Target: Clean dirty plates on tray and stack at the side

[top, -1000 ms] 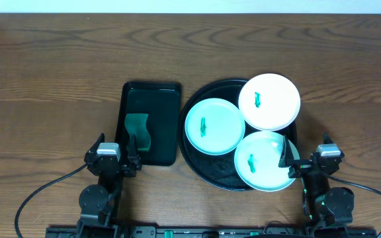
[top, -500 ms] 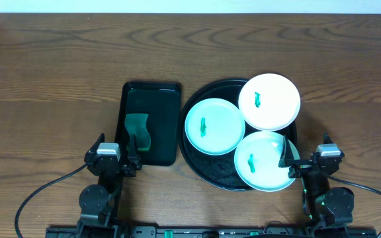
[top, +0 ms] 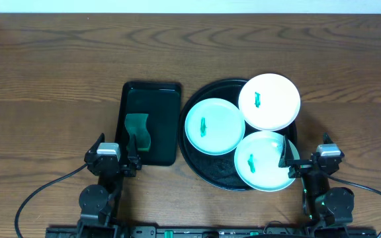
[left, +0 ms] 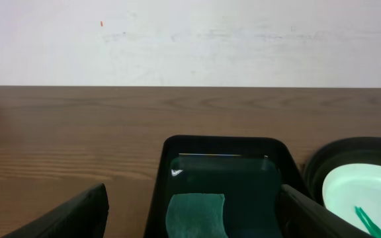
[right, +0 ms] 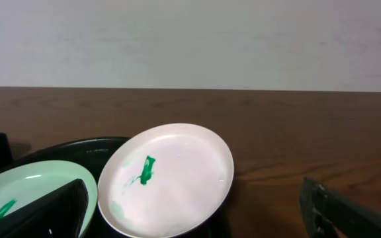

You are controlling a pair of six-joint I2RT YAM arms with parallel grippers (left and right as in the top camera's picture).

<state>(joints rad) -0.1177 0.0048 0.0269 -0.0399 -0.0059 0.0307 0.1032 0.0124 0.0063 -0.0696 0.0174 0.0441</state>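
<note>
1. Left gripper [top: 114, 160]: jaws spread wide, empty. Green sponge pad [top: 137, 130] lies dead ahead, just past tips, in small black rectangular tray [top: 152, 92].
2. Right gripper [top: 307, 166]: spread, empty. Nearest pale mint round plate [top: 260, 162] sits just ahead-left, on large round glossy black tray [top: 207, 168].
3. Second mint plate [top: 213, 125] & white plate [top: 270, 100] lie farther ahead-left. Right arm is nearer the plates, left arm nearer the sponge.
</note>
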